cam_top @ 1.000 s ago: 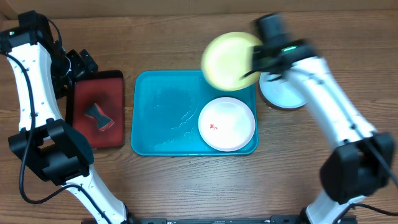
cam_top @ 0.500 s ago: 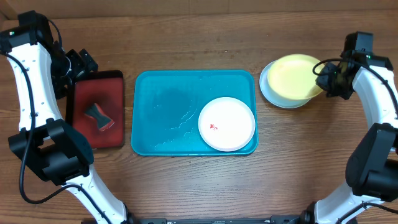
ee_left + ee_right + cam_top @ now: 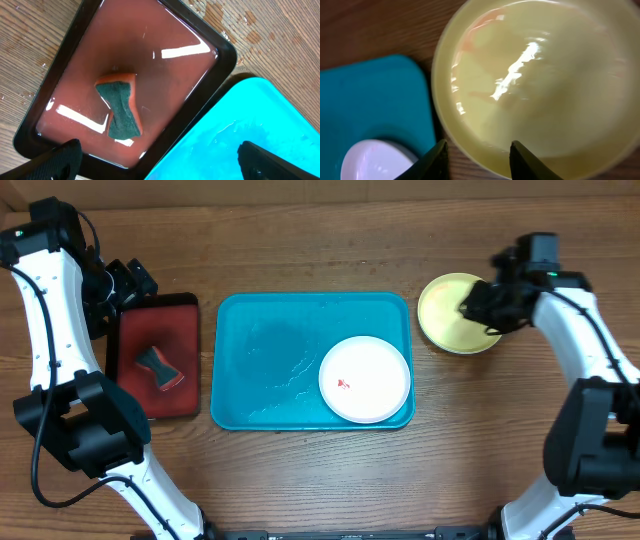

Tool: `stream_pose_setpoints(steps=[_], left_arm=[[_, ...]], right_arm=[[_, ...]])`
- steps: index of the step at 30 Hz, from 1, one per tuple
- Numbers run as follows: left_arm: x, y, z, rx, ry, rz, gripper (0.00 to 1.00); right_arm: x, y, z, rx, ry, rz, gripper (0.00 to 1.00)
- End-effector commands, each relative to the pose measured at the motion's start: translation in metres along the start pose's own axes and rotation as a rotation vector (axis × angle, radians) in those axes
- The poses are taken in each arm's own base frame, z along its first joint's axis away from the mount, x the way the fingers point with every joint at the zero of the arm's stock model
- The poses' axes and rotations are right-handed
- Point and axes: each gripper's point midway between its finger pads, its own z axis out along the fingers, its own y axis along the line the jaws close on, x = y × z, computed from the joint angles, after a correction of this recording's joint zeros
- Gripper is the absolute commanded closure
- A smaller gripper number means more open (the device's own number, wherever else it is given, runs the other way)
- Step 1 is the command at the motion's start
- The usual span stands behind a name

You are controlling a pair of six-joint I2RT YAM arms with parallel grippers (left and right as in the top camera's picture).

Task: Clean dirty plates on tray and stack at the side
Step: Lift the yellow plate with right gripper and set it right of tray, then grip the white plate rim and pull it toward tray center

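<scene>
The lime-green plate (image 3: 452, 313) lies flat on the table to the right of the turquoise tray (image 3: 260, 360). It fills the right wrist view (image 3: 535, 80). The pale blue plate does not show; the green one covers its spot. The white plate (image 3: 364, 379), with a small red smear, lies in the tray's right part, and its edge shows in the right wrist view (image 3: 375, 160). My right gripper (image 3: 482, 308) hangs open over the green plate's right part, its fingertips (image 3: 438, 159) either side of the plate's rim. My left gripper (image 3: 125, 285) is open and empty above the dark red tray.
A dark red, black-rimmed tray (image 3: 135, 395) stands left of the turquoise tray and holds an orange-and-green sponge (image 3: 160, 368), which also shows in the left wrist view (image 3: 117, 110). Water drops lie in the turquoise tray (image 3: 260, 135).
My right arm carried the green plate from above the tray's back edge to the right, set it down over the pale plate and let go. The left arm has not moved.
</scene>
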Motion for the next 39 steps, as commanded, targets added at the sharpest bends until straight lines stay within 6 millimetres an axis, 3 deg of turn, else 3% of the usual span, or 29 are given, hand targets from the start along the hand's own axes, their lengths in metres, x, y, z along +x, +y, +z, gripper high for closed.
stream_pose_setpoints(steps=[1,3,6,12,18,32,39], left_arm=[[-0.001,-0.006,-0.01,0.019,-0.024,-0.011,0.0],[-0.001,-0.006,-0.01,0.019,-0.024,-0.011,0.0],[-0.001,-0.006,-0.01,0.018,-0.023,-0.011,0.0],[-0.001,-0.006,-0.01,0.019,-0.024,-0.011,0.0],[0.0,-0.006,-0.01,0.018,-0.021,-0.012,0.0],[0.0,-0.006,-0.01,0.018,-0.021,-0.012,0.0],[0.0,-0.006,-0.01,0.018,-0.021,-0.012,0.0]], right_arm=[[0.018,0.052,0.009,-0.119,0.043,-0.288,0.53],[0.03,0.071,0.016,-0.1,0.064,-0.39,0.51],[0.04,0.082,0.024,-0.017,0.081,-0.453,0.47],[0.055,0.108,0.032,0.017,0.091,-0.524,0.49],[0.057,0.098,0.042,0.089,0.072,-0.545,0.53],[0.099,0.073,0.081,0.107,0.26,-0.518,0.59],[0.118,0.064,0.082,0.129,0.345,-0.484,0.66]])
